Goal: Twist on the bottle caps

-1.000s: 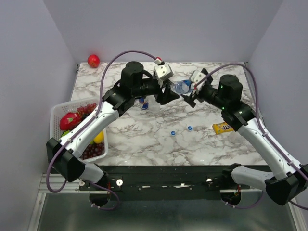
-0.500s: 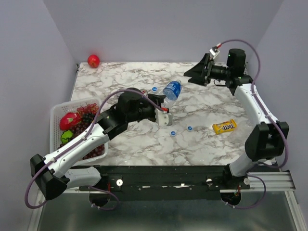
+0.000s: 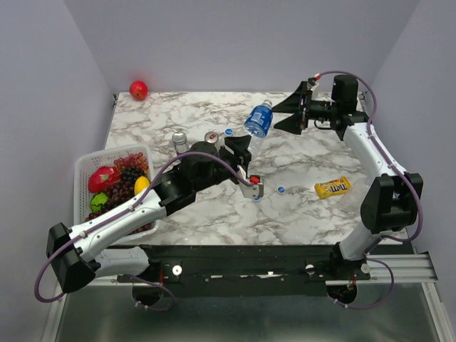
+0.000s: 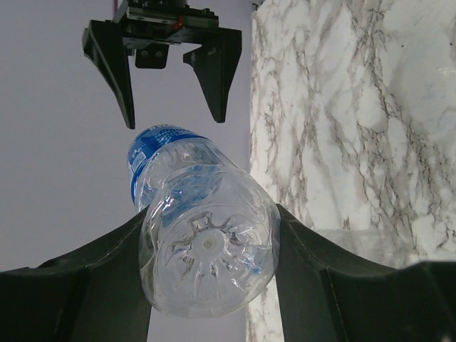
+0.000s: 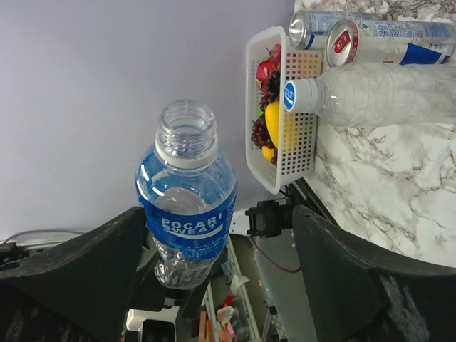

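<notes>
A clear bottle (image 3: 258,120) with a blue label band hangs tilted above the table's back. My left gripper (image 3: 246,144) is shut on its lower end. In the left wrist view the bottle's base (image 4: 206,249) fills the space between my fingers. The neck (image 5: 187,128) is bare, with no cap on it. It points toward my right gripper (image 3: 286,114), which stands open a short way off, empty. Blue bottle caps lie on the marble, side by side in front of the held bottle. A second bottle (image 5: 377,92) stands capped beside the cans.
Two drink cans (image 3: 179,139) (image 3: 211,136) stand left of the held bottle. A white basket (image 3: 84,169) of fruit sits at the table's left edge. A yellow candy packet (image 3: 333,187) lies at the right. A red apple (image 3: 138,90) rests in the back left corner.
The grippers, close together at the bottle a second ago, parted. My right arm swung to the back right. My left arm then turned the bottle toward the right gripper.
</notes>
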Robot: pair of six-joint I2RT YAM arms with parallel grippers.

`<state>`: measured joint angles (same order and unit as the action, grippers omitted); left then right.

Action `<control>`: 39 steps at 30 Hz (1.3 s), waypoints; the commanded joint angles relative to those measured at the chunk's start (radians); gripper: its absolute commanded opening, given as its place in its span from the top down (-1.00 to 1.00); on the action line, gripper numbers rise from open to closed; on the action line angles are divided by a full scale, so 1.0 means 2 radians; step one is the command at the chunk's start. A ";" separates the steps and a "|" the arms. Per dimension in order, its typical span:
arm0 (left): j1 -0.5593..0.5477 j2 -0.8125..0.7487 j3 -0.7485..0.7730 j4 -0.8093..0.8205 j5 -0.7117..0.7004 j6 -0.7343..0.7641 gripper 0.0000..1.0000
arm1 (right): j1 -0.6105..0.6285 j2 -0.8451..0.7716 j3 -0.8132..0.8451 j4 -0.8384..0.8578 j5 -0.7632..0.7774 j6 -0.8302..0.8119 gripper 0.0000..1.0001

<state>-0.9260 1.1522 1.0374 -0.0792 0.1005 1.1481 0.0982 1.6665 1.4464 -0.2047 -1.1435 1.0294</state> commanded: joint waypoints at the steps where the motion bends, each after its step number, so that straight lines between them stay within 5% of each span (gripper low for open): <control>1: -0.006 0.001 0.004 0.024 -0.008 0.024 0.39 | 0.002 0.010 0.003 0.000 0.011 0.018 -0.79; 9: -0.011 0.024 0.013 0.032 0.002 0.008 0.38 | 0.005 0.043 0.035 0.055 0.023 0.051 -0.77; 15: -0.013 0.036 0.016 0.037 0.008 0.004 0.38 | 0.012 0.051 0.047 0.072 0.019 0.054 -0.51; 21: -0.013 0.046 0.019 0.048 0.010 -0.002 0.38 | 0.021 0.050 0.036 0.074 0.022 0.040 -0.01; 28: -0.013 0.049 0.016 0.056 0.025 -0.039 0.34 | 0.028 0.056 0.052 0.082 0.026 0.004 0.99; 31: -0.009 0.044 0.012 0.058 0.024 -0.081 0.08 | 0.026 0.066 0.071 0.082 0.023 -0.011 0.99; 32: -0.009 0.041 0.011 0.058 0.021 -0.091 -0.19 | 0.025 0.068 0.074 0.082 0.023 -0.016 0.99; 35: -0.008 0.032 0.004 0.048 0.002 -0.144 -0.52 | 0.020 0.076 0.094 0.083 0.021 -0.031 0.99; 39: 0.001 0.008 -0.001 -0.009 -0.001 -0.227 -0.81 | 0.005 0.080 0.112 0.082 0.020 -0.050 0.99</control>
<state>-0.9371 1.2301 1.0485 0.0040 0.0895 0.9543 0.1310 1.8133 1.6051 -0.1047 -1.0821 1.0504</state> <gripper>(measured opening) 0.850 0.316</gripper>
